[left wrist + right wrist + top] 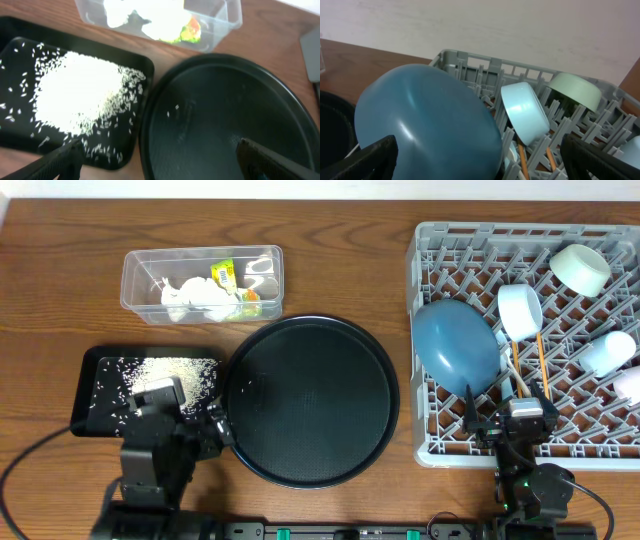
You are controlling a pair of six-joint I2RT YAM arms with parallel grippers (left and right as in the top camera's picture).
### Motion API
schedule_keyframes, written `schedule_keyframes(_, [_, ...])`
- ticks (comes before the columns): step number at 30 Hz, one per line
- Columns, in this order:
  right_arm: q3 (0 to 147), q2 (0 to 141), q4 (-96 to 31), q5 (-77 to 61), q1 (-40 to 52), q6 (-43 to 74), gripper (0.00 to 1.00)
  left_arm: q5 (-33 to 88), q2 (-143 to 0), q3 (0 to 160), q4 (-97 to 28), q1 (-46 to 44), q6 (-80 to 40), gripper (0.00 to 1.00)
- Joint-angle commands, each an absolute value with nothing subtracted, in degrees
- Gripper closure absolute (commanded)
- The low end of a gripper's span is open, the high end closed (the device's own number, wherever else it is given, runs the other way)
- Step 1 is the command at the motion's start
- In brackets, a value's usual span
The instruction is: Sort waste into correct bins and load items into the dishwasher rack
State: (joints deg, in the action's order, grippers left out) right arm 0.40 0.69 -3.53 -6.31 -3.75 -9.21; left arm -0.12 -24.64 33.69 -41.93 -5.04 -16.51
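Wide-spread dark fingertips frame both wrist views. The left gripper (165,161) and the right gripper (482,162) are both released and hold nothing.

A few stray rice grains (176,106) lie on the round black tray (310,400). The main rice heap (75,95) sits in the shallow black tray (95,365), which lies just beside the round one. These strays look like the only waste left. Crumpled napkins (190,298) and the yellow-green wrapper (224,275) are in the clear tub (135,280).

In the dishwasher rack (440,240), the large blue bowl (425,125) leans on edge among the pegs. Beside it are the smaller pale teal bowl (522,112), the chopsticks (543,365) and the white cups (580,268).

The grains look too small to pinch. It would likely be better for the left gripper to take the round tray's near rim and tip it slowly, with its lip over the shallow tray. A slow tilt should stop grains bouncing onto the wooden table (60,260). The right arm is best kept back, since a nudge could topple the leaning bowl.
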Motion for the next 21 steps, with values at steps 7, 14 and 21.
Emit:
schedule_keyframes(7, [0.32, 0.3, -3.81, -5.82, -2.59, -9.72, 0.01, -0.49, -9.13, 10.22, -20.99, -2.79, -16.36, 0.02])
schedule_keyframes(14, [0.32, 0.3, -3.81, -5.82, -2.59, -9.72, 0.01, -0.47, -0.3, 0.23, -3.16, -2.79, -9.15, 0.02])
schedule_keyframes(21, [0.32, 0.32, -3.81, -5.82, -2.59, -9.72, 0.01, -0.47, -0.08, 0.23, -4.16, -2.79, -4.29, 0.02])
